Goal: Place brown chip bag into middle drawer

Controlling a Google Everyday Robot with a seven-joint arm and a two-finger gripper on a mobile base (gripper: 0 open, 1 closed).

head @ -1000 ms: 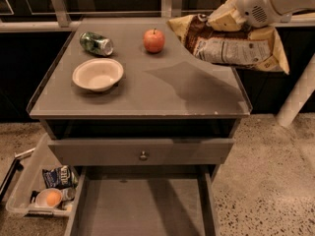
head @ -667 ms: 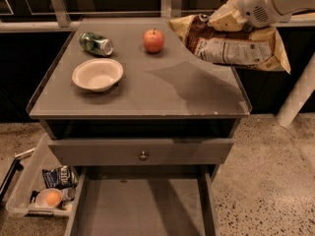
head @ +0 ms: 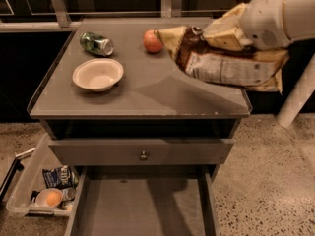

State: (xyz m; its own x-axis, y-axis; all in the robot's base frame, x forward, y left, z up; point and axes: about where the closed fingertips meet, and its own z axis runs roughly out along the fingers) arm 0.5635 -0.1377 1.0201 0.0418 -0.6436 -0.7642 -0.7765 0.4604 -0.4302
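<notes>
My gripper (head: pixel 222 35) is at the upper right, over the right side of the table top, and it is shut on the brown chip bag (head: pixel 229 65). The bag has a dark brown middle with pale ends. It hangs tilted in the air above the table's right edge. The white arm (head: pixel 278 14) comes in from the top right. The middle drawer (head: pixel 142 205) is pulled open at the bottom of the cabinet, showing a bare grey floor with low side walls. The bag is well above it and to its right.
On the grey table top (head: pixel 142 95) are a white bowl (head: pixel 97 73), a green can (head: pixel 96 43) lying on its side and a red apple (head: pixel 153 41). A drawer front with a round knob (head: pixel 143 156) sits above the open drawer. A clear bin (head: pixel 27 191) stands on the floor at the left.
The gripper and the chip bag have shifted slightly left over the table's right side. Everything else has stayed put.
</notes>
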